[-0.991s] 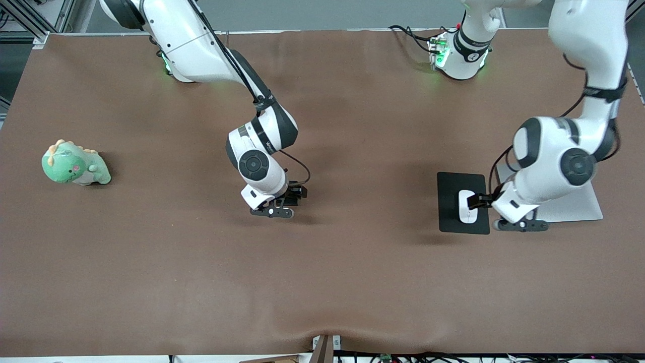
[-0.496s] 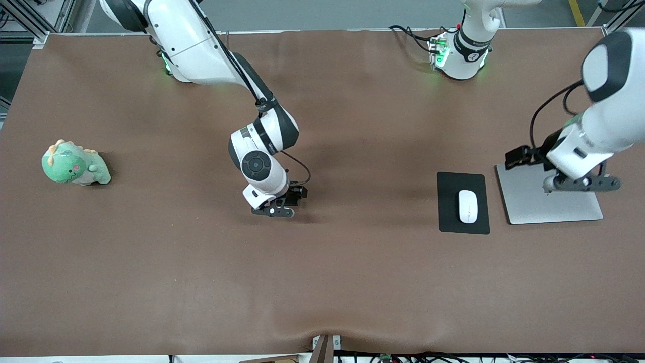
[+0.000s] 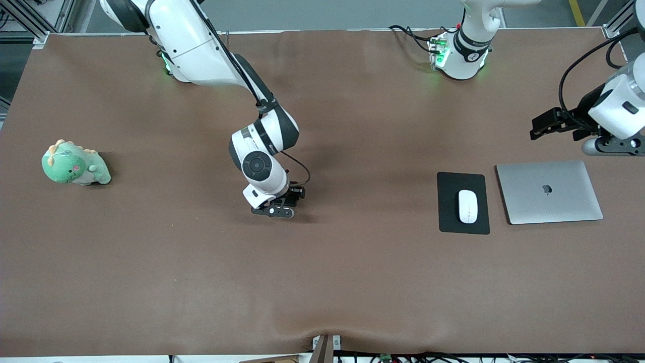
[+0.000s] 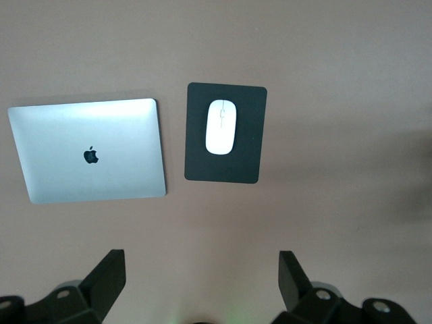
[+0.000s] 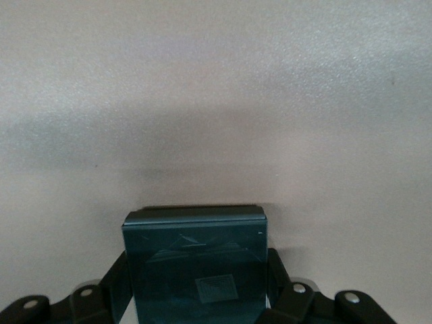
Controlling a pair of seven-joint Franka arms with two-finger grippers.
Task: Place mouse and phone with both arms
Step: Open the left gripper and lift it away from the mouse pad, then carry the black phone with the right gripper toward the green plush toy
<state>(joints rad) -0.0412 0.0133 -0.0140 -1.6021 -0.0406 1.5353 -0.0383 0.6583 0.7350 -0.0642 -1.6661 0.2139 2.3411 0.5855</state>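
Note:
The white mouse lies on a black mouse pad toward the left arm's end of the table; the left wrist view also shows the mouse. My left gripper hangs open and empty high over the table, its fingers wide apart around bare cloth. My right gripper is low over the middle of the table. In the right wrist view it is shut on the phone, a dark glossy slab between both fingers. In the front view the phone is hidden under the hand.
A closed silver laptop lies beside the mouse pad. A green plush dinosaur sits near the right arm's end of the table. Brown cloth covers the whole table.
My left arm has drawn back from the mouse and off the laptop to high over the table, still open. My right gripper has shut on the phone and barely moved.

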